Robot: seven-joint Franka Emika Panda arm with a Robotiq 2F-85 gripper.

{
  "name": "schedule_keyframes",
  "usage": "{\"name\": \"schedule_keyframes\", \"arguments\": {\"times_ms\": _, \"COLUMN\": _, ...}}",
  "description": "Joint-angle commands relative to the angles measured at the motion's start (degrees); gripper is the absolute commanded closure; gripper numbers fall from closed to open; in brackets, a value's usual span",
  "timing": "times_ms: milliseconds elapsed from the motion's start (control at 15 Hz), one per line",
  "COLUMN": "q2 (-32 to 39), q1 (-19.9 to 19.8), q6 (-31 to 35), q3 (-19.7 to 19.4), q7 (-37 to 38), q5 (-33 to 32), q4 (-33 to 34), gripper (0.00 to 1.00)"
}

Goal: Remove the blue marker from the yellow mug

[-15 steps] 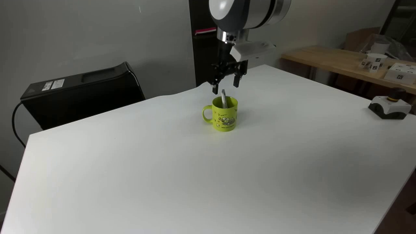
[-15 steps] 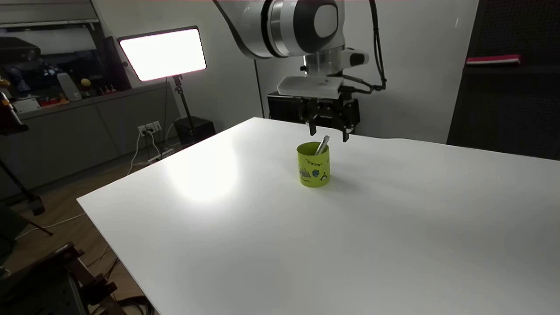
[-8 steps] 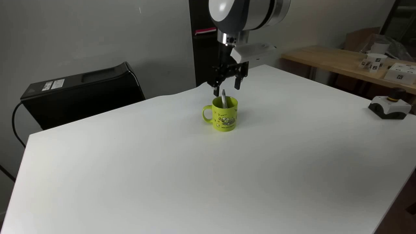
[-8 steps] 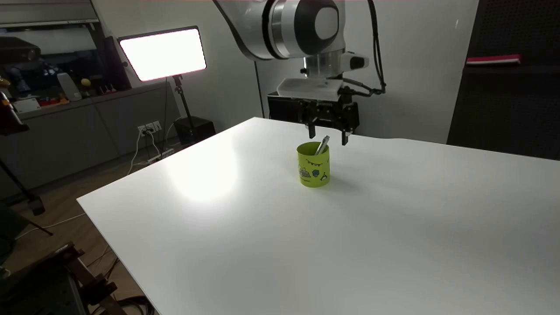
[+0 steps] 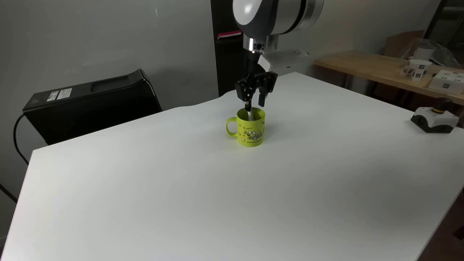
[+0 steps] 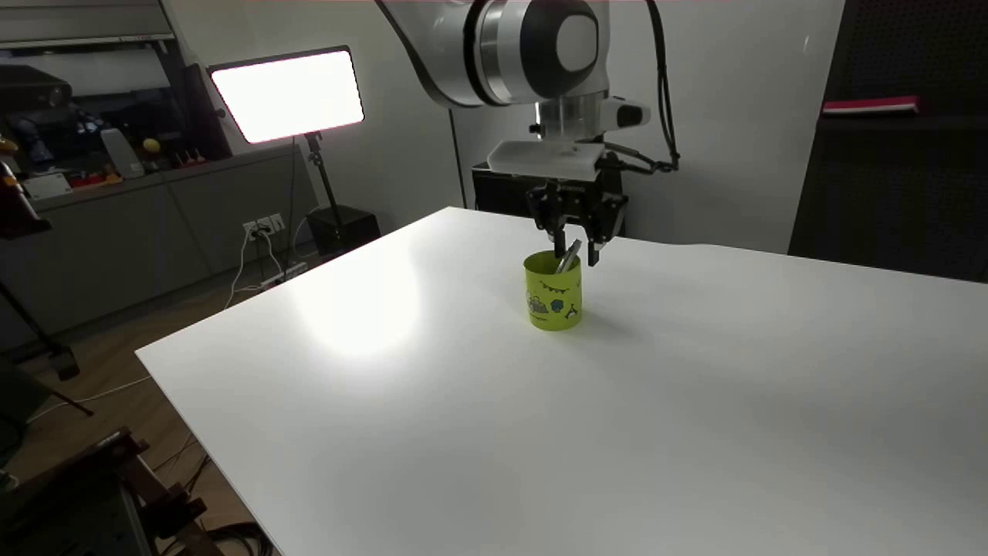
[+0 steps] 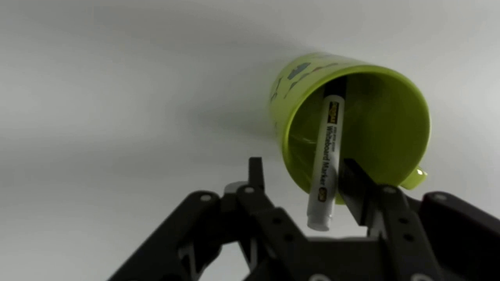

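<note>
The yellow mug [image 5: 250,132] is upright on the white table [image 5: 174,188]. Around it, in an exterior view: black case [image 5: 96,110] at 9 o'clock, button box [image 5: 434,117] at 3, wooden table [image 5: 362,66] at 2; in an exterior view, light panel [image 6: 287,94] at 10. In the way: wrist view has the yellow mug's rim between the 9 o'clock finger [image 7: 256,169] and the blue marker [image 7: 327,156]. The gripper [image 7: 302,168] is unclamped, fingers parted, one each side of the blue marker. That sits in the yellow mug, dark end at 12, white end past the rim at 6, close by the 3 o'clock finger [image 7: 353,187]; contact there I can't call.
</note>
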Motion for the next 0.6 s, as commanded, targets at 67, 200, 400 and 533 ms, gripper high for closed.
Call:
{"name": "schedule_keyframes", "arguments": {"times_ms": 67, "q2": 1.60, "q1": 0.98, "q6": -2.98, "q3": -0.90, "q7": 1.80, "q5": -0.90, "q4": 2.64, "gripper": 0.83}}
{"name": "schedule_keyframes", "arguments": {"times_ms": 200, "q2": 1.68, "q1": 1.37, "q6": -3.42, "q3": -1.11, "q7": 1.85, "q5": -1.37, "q4": 2.84, "gripper": 0.95}}
{"name": "schedule_keyframes", "arguments": {"times_ms": 400, "q2": 1.52, "q1": 1.76, "q6": -4.48, "q3": -1.37, "q7": 1.96, "q5": -1.86, "q4": 3.40, "gripper": 0.94}}
{"name": "schedule_keyframes", "arguments": {"times_ms": 533, "q2": 1.41, "q1": 2.14, "q6": -5.25, "q3": -1.67, "q7": 2.06, "q5": -2.64, "q4": 4.00, "gripper": 0.94}}
